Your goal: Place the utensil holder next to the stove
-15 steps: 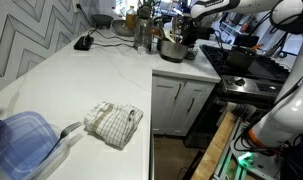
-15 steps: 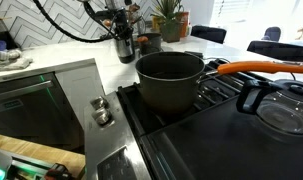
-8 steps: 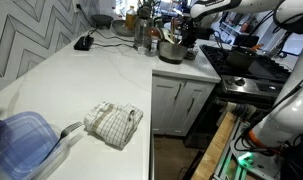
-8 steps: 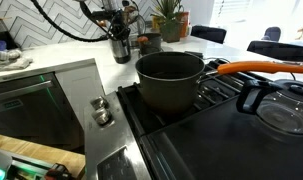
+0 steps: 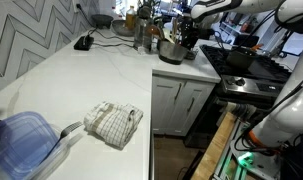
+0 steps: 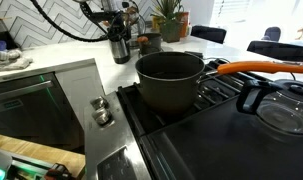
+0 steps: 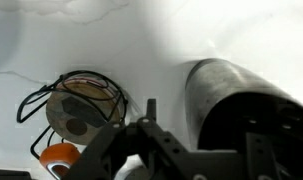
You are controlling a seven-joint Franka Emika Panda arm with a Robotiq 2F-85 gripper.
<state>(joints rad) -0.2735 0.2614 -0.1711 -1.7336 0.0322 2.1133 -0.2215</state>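
At the gripper [image 6: 118,20]: jaws face the wrist view end-on and the gap is open; released, holding nothing; widening or still, I cannot tell. Directly beneath it: utensil holder [image 6: 119,45], round grey metal, upright on the white counter [image 5: 101,70], near the stove [image 6: 196,150]. Handling, by my judgement: rigid, smooth-walled, probably slippery, top-heavy with loose spoons and a ladle. Best hold: the rim, one finger inside, kept level.
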